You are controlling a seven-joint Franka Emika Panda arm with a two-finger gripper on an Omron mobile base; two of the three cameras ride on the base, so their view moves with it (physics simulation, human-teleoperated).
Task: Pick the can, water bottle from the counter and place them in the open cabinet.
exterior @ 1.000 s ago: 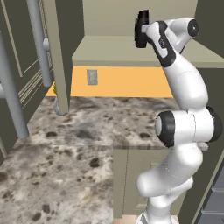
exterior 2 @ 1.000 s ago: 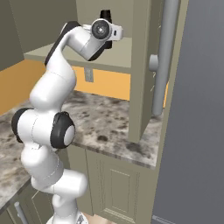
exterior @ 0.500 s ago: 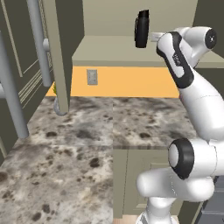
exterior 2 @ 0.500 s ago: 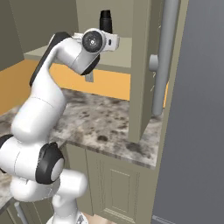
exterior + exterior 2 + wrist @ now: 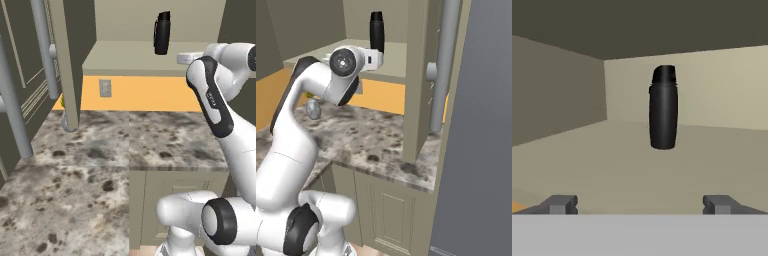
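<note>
Tool (image 5: pixel 639 204) spread wide, holding nothing — water bottle (image 5: pixel 663 108) upright on the cabinet (image 5: pixel 602 160) shelf, well apart.

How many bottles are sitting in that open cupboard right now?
1. A single black water bottle stands upright on the beige shelf of the cabinet, toward the back, apart from the open end effector. Part of the shelf is hidden by the arm, so something else could be there.
</note>
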